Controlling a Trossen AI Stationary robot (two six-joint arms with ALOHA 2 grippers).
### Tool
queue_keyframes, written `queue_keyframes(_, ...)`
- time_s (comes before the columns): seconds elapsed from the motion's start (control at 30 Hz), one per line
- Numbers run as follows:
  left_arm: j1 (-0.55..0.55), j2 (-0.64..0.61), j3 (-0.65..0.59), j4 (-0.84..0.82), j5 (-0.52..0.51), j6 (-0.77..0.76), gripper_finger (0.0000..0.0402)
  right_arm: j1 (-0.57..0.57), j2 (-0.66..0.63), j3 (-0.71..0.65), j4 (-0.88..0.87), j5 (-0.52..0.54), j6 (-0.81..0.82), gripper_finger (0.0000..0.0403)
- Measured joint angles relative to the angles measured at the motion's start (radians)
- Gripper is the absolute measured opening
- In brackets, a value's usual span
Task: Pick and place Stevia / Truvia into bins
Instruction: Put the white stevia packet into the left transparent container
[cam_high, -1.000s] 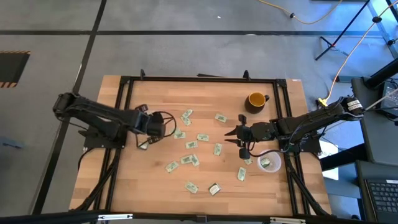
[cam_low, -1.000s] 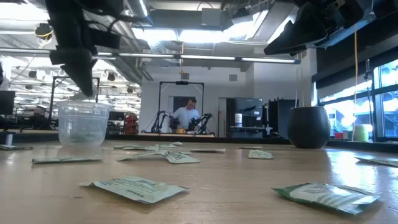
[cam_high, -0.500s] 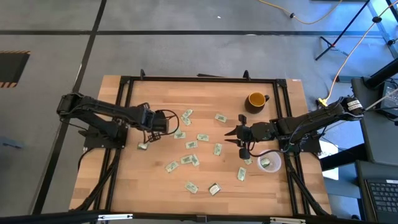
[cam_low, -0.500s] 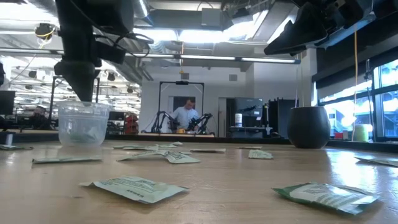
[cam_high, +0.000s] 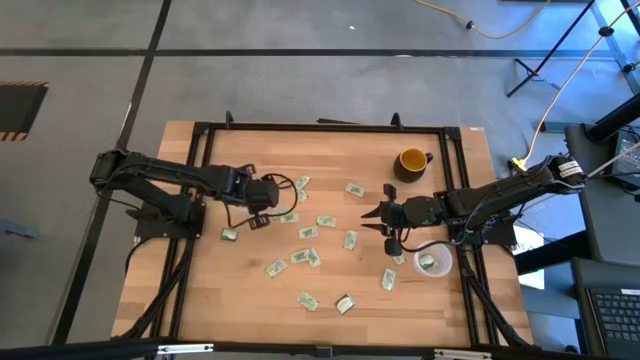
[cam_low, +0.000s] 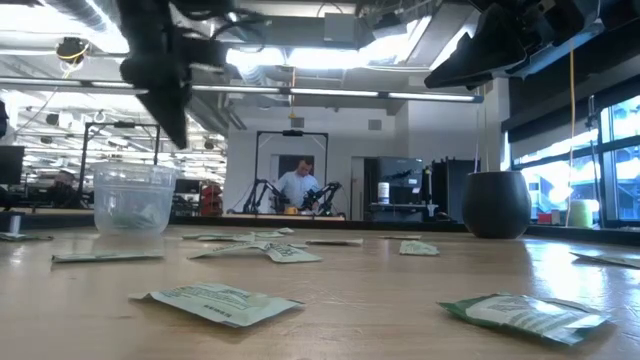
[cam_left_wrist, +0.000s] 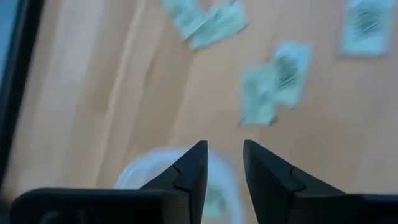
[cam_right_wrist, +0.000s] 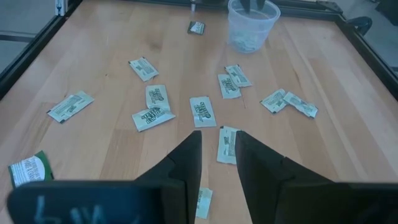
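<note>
Wooden table (cam_high: 240, 290) has packets (cam_high: 307, 231) scattered mid-table. Your left gripper (cam_left_wrist: 221, 163) sits over its cup (cam_left_wrist: 158, 180), fingers apart and empty, so that drop looks done. Next you'd reach for the nearest packet just beyond. Right gripper (cam_right_wrist: 217, 152) hangs apart above a packet.

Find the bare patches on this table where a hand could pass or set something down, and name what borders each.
Bare wood runs along the table's near edge left of the lowest packets, and along the far edge left of the yellow mug. The middle is crowded with Stevia packets, between the left hand and right hand.
</note>
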Motion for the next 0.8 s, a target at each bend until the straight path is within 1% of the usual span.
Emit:
queue_keyframes(0.1,0.001,0.015,0.000,0.091,0.058,0.047,0.0106,0.000,0.000,0.000,0.000,0.000,0.001,0.0101)
queue_keyframes(0.23,0.006,0.056,0.000,0.119,0.113,0.096,0.0114,0.000,0.000,0.000,0.000,0.000,0.001,0.0101)
queue_keyframes(0.43,0.006,0.175,0.000,0.116,0.113,0.114,0.0125,0.000,0.000,0.000,-0.002,0.000,0.001,0.0101)
queue_keyframes(0.57,0.010,0.264,0.000,0.116,0.128,0.133,0.0125,0.000,0.000,0.000,-0.001,0.000,0.002,0.0101)
queue_keyframes(0.8,0.066,0.372,0.000,0.155,0.159,0.107,0.0125,0.000,0.000,0.000,-0.001,0.000,0.002,0.0101)
